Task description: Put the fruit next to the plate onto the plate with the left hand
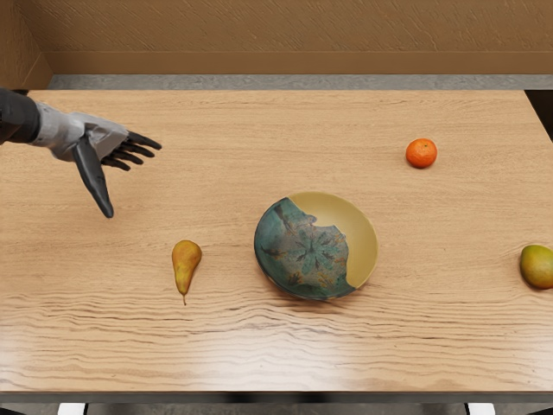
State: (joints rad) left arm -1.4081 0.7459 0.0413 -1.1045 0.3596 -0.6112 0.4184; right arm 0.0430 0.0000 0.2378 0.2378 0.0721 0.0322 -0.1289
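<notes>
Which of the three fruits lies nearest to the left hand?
The yellow-brown pear, left of the green-and-yellow plate; the round orange fruit and the yellow-green fruit both lie beyond the plate from the left hand.

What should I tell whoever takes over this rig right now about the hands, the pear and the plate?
Left hand: open, holding nothing, over the table's far left, away from the pear.
Right hand: out of view.
Pear: lying on the table left of the plate, apart from it.
Done: nothing; the plate holds no fruit.
Left: reach, grasp the pear, set it on the plate.
</notes>
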